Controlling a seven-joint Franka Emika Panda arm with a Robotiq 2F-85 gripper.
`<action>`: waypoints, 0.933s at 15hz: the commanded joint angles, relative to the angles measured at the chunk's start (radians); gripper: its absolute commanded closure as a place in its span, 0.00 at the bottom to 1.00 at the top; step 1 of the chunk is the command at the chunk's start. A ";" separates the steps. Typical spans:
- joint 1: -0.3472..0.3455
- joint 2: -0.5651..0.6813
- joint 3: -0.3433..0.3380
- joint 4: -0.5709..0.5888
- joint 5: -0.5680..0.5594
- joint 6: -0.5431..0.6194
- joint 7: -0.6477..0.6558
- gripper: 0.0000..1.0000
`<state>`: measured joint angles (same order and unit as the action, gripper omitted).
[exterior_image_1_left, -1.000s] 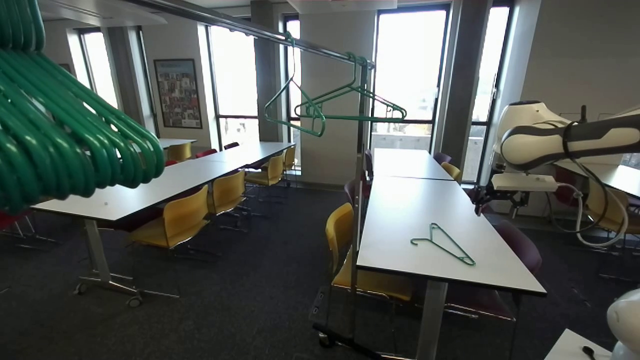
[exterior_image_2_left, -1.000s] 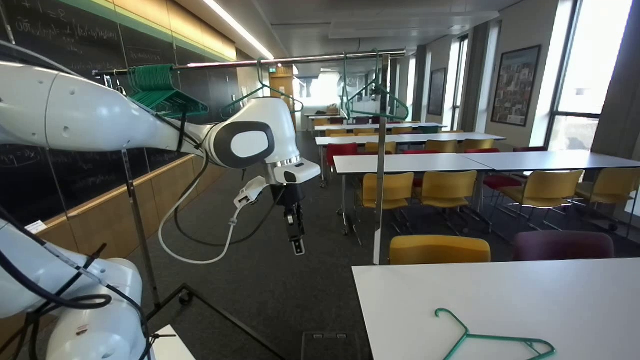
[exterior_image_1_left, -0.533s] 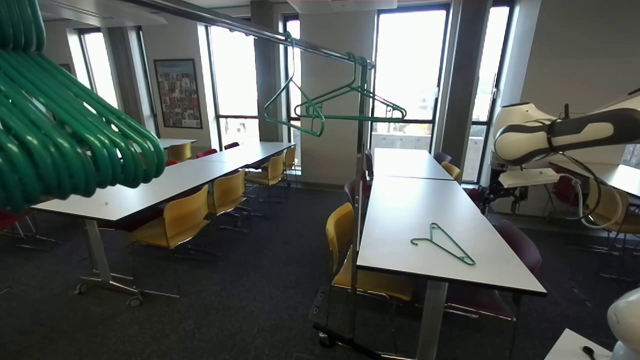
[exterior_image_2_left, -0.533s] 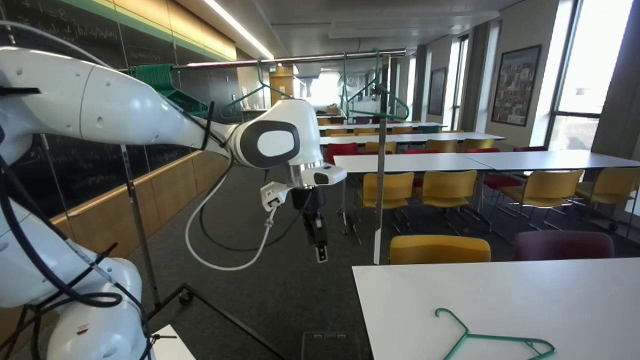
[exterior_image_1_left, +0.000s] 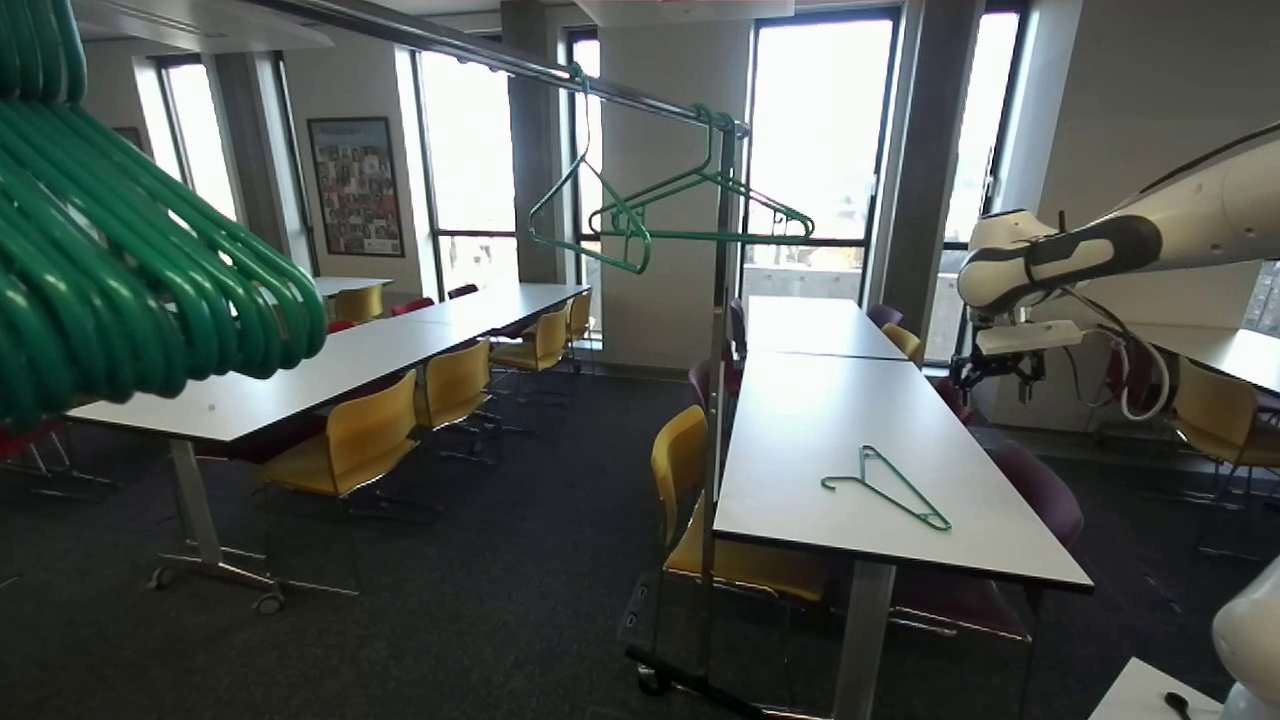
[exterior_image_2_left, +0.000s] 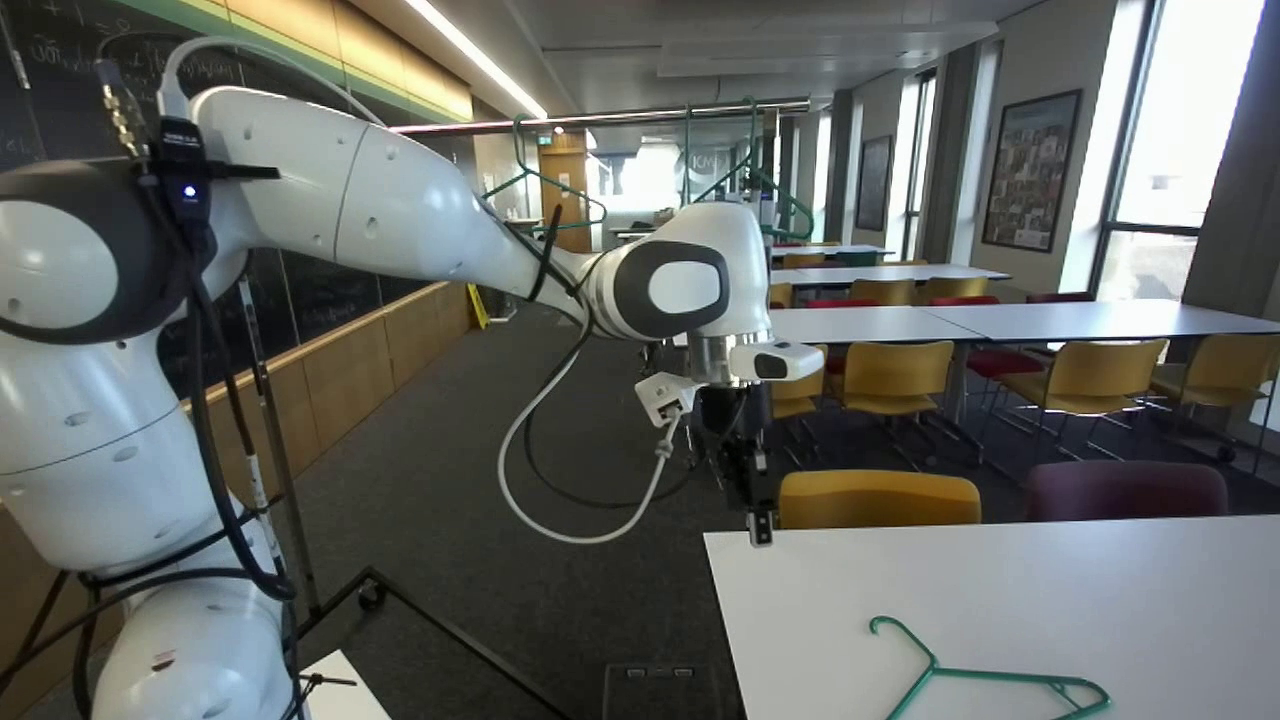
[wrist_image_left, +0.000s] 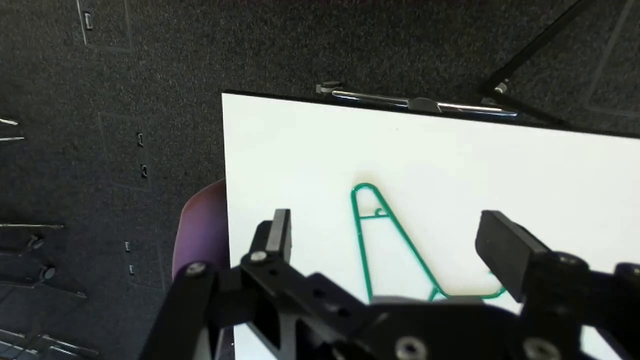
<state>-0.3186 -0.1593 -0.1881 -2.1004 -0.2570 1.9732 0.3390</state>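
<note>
Hanger (exterior_image_2_left: 990, 674) flat on the table (wrist_image_left: 450, 165) — one tip toward a short edge.
Well apart from the gripper (wrist_image_left: 387, 232) — seen between its wide-spread jaws.

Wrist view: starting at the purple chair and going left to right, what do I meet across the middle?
Purple chair → one end-effector finger → green hanger → opposite finger, which partly hides the hanger's hook. The white table runs beneath the last three, so it's left out.
</note>
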 joint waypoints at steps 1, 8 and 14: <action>0.015 0.023 -0.019 0.026 0.001 -0.005 0.006 0.00; 0.018 0.043 -0.021 0.047 0.003 -0.008 0.016 0.00; 0.012 0.147 -0.055 0.131 0.025 0.162 -0.094 0.00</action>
<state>-0.3128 -0.0965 -0.2094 -2.0473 -0.2509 2.0400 0.3290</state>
